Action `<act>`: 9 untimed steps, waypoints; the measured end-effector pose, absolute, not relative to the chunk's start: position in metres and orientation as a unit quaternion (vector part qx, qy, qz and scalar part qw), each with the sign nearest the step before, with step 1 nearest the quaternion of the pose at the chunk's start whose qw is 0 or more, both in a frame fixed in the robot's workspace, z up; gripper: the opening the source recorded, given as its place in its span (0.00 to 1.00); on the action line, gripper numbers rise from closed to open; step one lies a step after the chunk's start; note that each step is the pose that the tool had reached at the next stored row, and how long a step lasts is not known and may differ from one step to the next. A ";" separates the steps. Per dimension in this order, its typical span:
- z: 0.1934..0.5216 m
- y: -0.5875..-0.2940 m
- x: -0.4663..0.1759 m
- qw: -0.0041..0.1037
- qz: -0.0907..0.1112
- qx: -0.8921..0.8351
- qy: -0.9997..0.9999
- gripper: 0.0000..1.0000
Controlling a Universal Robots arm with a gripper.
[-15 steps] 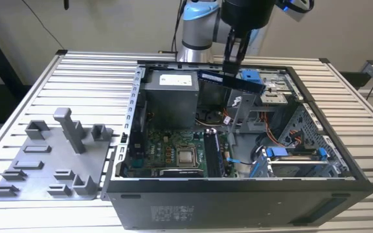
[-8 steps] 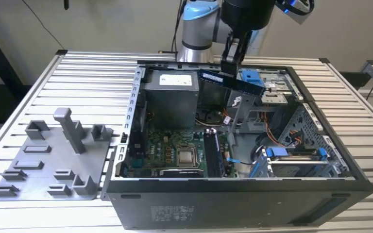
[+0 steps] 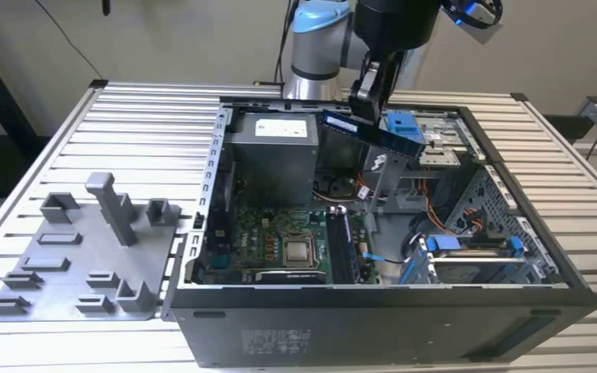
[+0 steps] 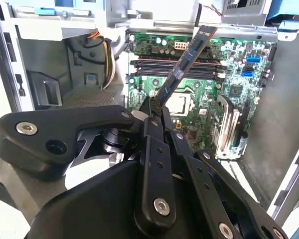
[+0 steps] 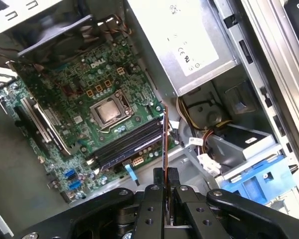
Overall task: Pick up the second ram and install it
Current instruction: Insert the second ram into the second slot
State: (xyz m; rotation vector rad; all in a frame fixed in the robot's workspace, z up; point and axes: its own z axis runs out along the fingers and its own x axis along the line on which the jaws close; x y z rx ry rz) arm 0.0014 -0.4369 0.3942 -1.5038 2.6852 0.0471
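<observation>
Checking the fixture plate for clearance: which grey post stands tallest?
The slim post near the middle of the plate; the other blocks around it are squat and far lower.

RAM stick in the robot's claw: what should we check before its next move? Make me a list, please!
1. Grip: the gripper is shut on the middle of the second ram: ok.
2. Clearance: the stick hangs above the open computer case, touching nothing else: ok.
3. Stick is over the motherboard: ok.
4. Lined up with the memory slots: in the second wrist view it crosses them at a slant: not ok.
5. An empty slot is waiting: cannot tell.
</observation>
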 end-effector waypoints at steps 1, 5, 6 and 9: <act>0.394 -0.437 0.001 0.032 0.015 -0.483 0.875 0.14; 0.394 -0.437 0.001 0.032 0.015 -0.462 0.886 0.14; 0.394 -0.437 0.001 0.032 0.014 -0.457 0.889 0.14; 0.393 -0.438 0.001 0.032 0.014 -0.441 0.897 0.14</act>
